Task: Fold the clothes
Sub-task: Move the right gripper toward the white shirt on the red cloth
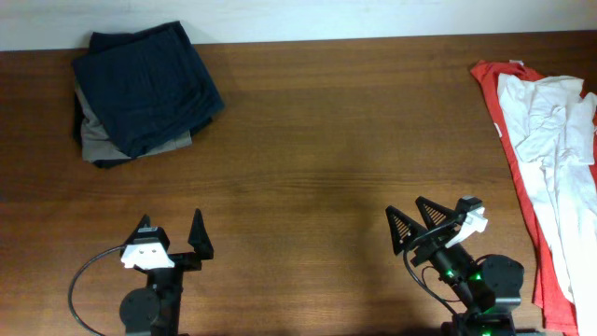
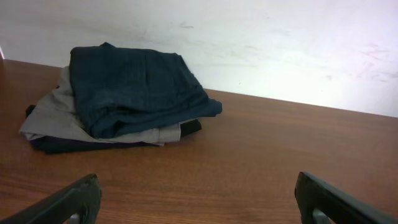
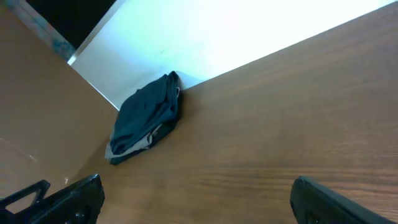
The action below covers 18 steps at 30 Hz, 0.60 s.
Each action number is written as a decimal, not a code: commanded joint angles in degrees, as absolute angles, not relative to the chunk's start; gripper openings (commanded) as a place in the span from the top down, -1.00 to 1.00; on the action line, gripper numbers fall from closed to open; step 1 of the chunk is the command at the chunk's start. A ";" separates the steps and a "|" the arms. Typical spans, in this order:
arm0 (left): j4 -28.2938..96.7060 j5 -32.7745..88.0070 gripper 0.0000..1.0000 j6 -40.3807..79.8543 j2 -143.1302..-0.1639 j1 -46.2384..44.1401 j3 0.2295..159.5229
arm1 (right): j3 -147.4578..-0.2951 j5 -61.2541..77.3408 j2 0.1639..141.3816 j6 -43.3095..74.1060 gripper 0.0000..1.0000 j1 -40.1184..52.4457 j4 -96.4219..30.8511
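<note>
A brown wooden desk point(image 1: 317, 159) filled nearly the whole overhead view, with a pale wall point(image 2: 280, 43) behind its far edge. At the right end of the desk lay a red-orange shirt point(image 1: 544, 266), stretched out along the edge and running out of the picture. On top of it lay the white T-shirt point(image 1: 555, 131), crumpled and unfolded. It covered most of the red cloth, leaving a strip of it bare on the side toward the middle of the desk. Its neck label and print could not be made out.

In the far left corner sat a stack of folded garments point(image 1: 140, 93), with a navy piece point(image 1: 149, 84) on top, a grey one point(image 1: 98, 140) under it and something darker at the bottom. It was well apart from both shirts.

Both arms stood at the near edge. The left pincer point(image 1: 171, 231) had its fingers spread wide and held nothing, and its wrist view looked toward the folded stack. The right pincer point(image 1: 417, 224) was likewise spread and empty. It sat near the shirts without touching them.
</note>
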State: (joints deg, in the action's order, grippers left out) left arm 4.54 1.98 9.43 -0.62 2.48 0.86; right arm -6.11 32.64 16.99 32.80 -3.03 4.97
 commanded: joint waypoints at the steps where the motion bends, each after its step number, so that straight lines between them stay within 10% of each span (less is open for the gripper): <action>1: 4.58 2.15 -0.98 8.45 -0.36 2.46 0.49 | -7.49 34.30 16.91 36.60 -0.97 -3.40 8.10; 18: 4.58 2.17 -0.98 8.45 -0.36 2.46 0.49 | -10.33 36.69 16.93 38.26 -0.97 -3.57 26.35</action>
State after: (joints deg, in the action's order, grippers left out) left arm 4.54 1.98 9.43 -0.62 2.48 0.84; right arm -6.94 42.44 17.08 39.24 -3.03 26.00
